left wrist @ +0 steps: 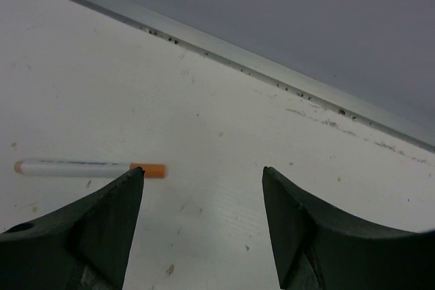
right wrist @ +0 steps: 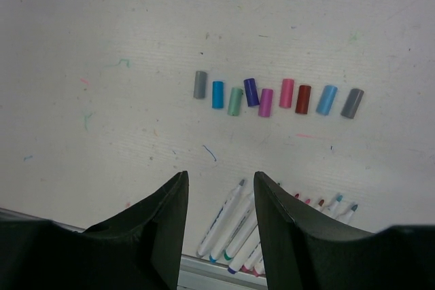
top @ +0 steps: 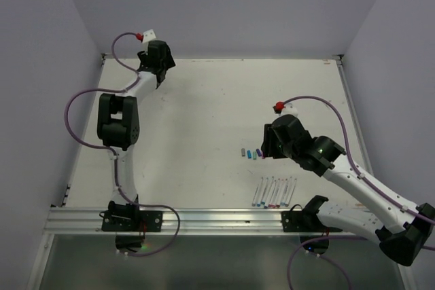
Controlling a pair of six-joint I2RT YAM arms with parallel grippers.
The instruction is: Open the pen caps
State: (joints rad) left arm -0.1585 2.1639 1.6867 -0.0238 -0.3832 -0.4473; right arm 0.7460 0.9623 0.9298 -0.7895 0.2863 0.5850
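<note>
While its jaws stand spread and empty, the left gripper (left wrist: 204,171) hovers over a white table (left wrist: 204,86), a slim white-barrelled, orange-ended pen (left wrist: 88,168) lying at its nine o'clock. The right gripper (right wrist: 221,176), likewise spread and empty, has a row of short coloured cylindrical caps (right wrist: 266,102) at one o'clock and uncapped white pens (right wrist: 221,219) at six.

The left arm (top: 119,123) stretches to the far left corner of the table (top: 204,106). The right arm (top: 306,149) bends over the right half, its head just beside a short row of pen caps (top: 251,153). The pens (top: 274,193) lie side by side near the front rail (top: 217,219).
</note>
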